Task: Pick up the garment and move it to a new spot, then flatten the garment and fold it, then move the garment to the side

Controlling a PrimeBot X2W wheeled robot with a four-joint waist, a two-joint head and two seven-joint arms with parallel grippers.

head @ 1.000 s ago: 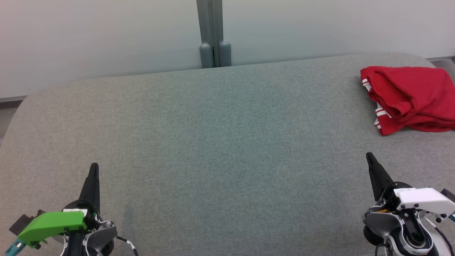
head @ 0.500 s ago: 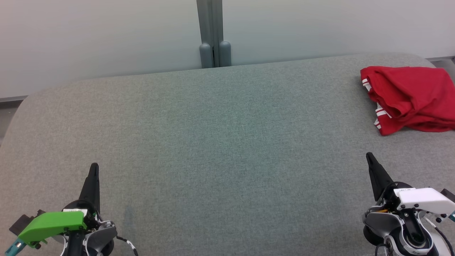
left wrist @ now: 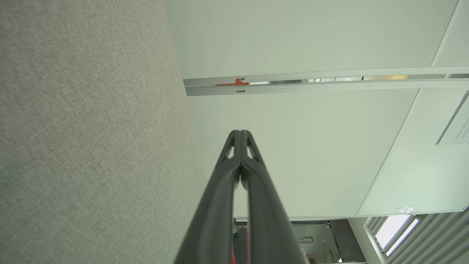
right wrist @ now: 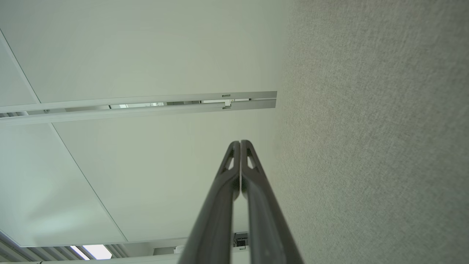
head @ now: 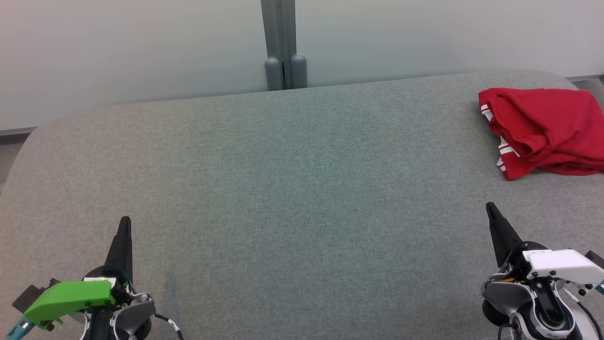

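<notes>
Left gripper point(head: 124, 226) and right gripper point(head: 491, 211) are idling, pinched shut, empty | garment point(head: 542, 127) is lying bunched far right | advisable: opening wide, biting deep.

The left gripper point(head: 124, 223) sits at the lower left of the head view. Its two long dark fingers point(head: 121, 250) are pressed together into one narrow wedge that points up the view. A green plastic cover point(head: 66, 296) caps its wrist. In the left wrist view the tips touch, with only a thin slit between the fingers lower down. The right gripper point(head: 491, 208) sits at the lower right, its fingers likewise closed and leaning slightly to the left. It has a white plastic cover point(head: 559, 264) above a round grey wrist joint point(head: 542, 318). In the right wrist view its tips meet, with nothing held between them.
</notes>
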